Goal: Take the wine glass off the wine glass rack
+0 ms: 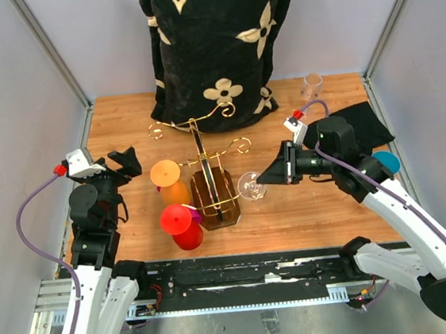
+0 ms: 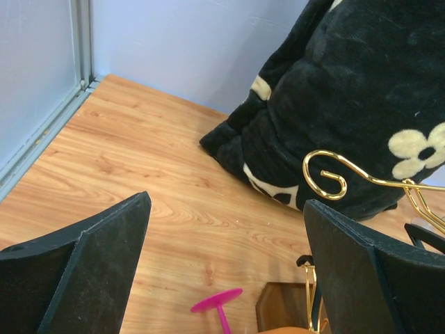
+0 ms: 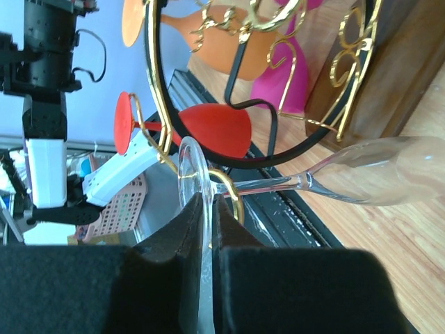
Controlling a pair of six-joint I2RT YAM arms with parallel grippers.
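Our right gripper (image 3: 208,209) clamps the clear stemmed wine glass (image 3: 389,170) by its foot, stem hooked in the gold wire rack (image 1: 213,190) just beyond the jaws; next we'd likely slide it clear, left gripper (image 2: 226,202) gaping idle.

The right tool (image 1: 262,178) touches the clear wine glass (image 1: 251,186) hanging beside the gold wine glass rack (image 1: 214,193).

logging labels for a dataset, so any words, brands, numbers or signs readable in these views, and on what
No readable text in any view.
black cloth: only cream flower shapes, no letters.
wine glass rack and clear wine glass: no marks.
clutter past the table edge, right wrist view: too blurred to read.
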